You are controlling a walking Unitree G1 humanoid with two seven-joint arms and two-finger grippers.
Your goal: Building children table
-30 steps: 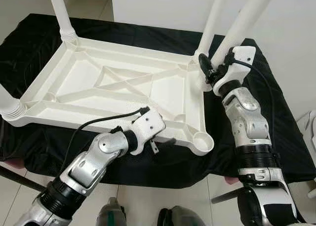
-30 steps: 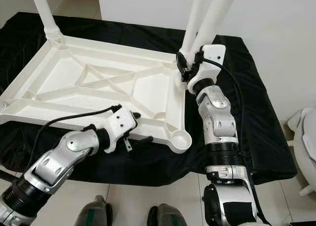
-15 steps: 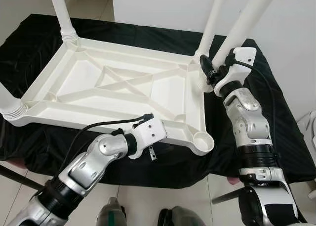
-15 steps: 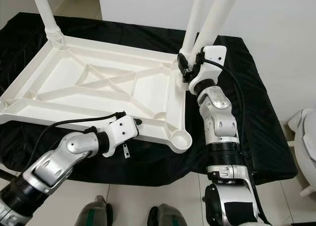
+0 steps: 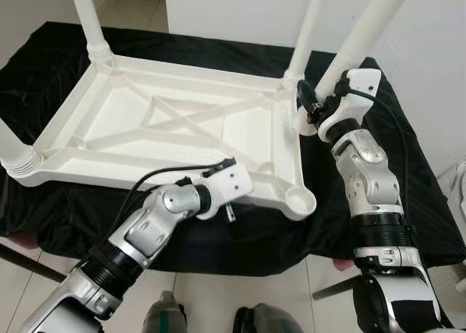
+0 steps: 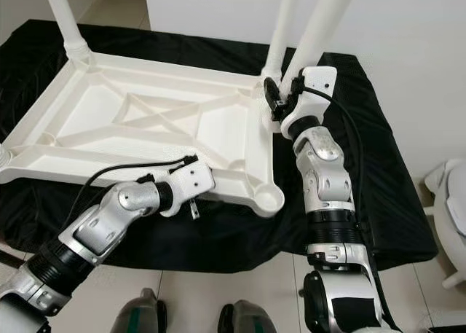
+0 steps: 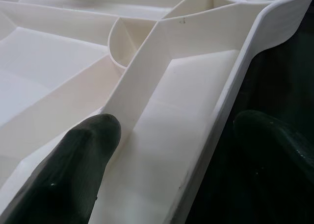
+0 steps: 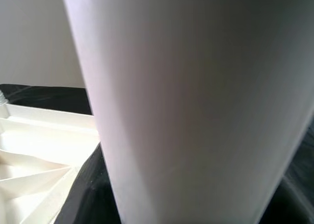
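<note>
Where it lies upside down, the white table top point(image 5: 182, 129) shows crossed ribs.

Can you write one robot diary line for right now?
left gripper: open, astride tabletop rim | right gripper: holds leg aloft | socket: empty

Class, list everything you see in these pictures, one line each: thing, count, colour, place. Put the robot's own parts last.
Tabletop: one, white, upside down on the black cloth.
Fitted legs: three, white, standing up from the tabletop's corners.
Loose leg: one, white, tilted beside the far right corner, at the right gripper.
Empty socket: one, white, near right corner.
Black cloth: one, covering the surface under the tabletop.
Floor: pale tiles, below.
Left gripper: one, black fingers open astride the tabletop's near rim.
Right gripper: one, black, at the loose leg's lower end.
</note>
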